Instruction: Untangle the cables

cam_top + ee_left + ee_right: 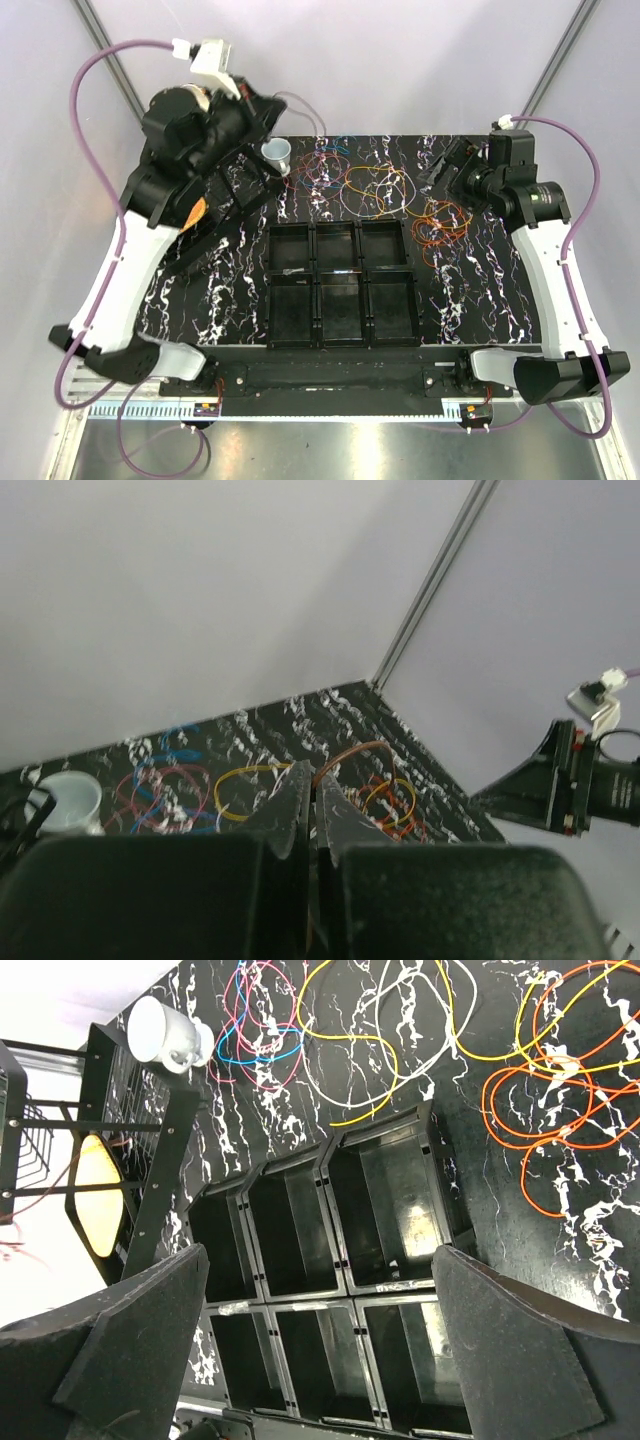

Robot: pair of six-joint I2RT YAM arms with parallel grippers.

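Cables [380,190]: loose overlapping loops on black marbled table [480,290], ahead of and below both sets of fingers. Left gripper [311,772] raised off table, fingers [290,800] pressed together, pinching thin brown cable [365,746] that arcs from tips down toward pile. Right gripper [320,1260]: fingers [150,1330] spread wide, holding nothing, hovering to the right of six-compartment black tray [330,1155]. Yellow loops [400,1020] straight ahead of tips; orange loops [540,1110] beyond one finger; pink-blue loops [255,1020] and white cup [165,1030] beyond other.
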